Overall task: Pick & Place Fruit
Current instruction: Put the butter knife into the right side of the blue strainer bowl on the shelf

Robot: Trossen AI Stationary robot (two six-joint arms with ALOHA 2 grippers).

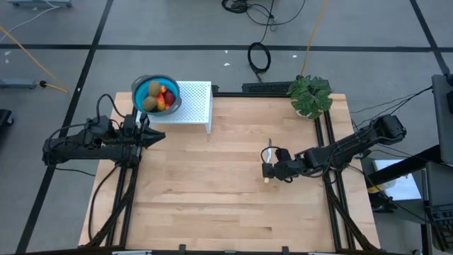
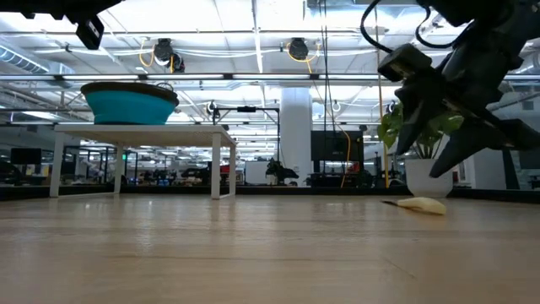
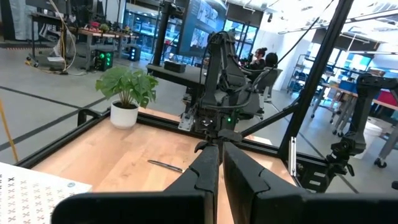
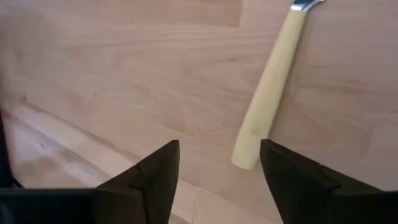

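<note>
The fruit [image 1: 160, 98] lies piled in a blue bowl [image 1: 139, 86]: brown-green kiwi ovals with red and orange pieces. The bowl stands on a white perforated stand [image 1: 197, 105] at the table's far left. My right gripper [image 4: 219, 180] hovers open over the table's right middle, pointing slantwise down. The pale yellow handle of a utensil [image 4: 268, 93] lies flat on the wood just ahead of its fingers, untouched. My left gripper [image 3: 221, 168] waits shut, level, beside the stand at the table's left edge [image 1: 157, 134].
A potted green plant [image 1: 310, 95] stands at the table's far right corner. The utensil [image 2: 418, 203] lies on the table with its metal end toward the far edge. Bare wood stretches across the middle and near side of the table [image 1: 205, 198].
</note>
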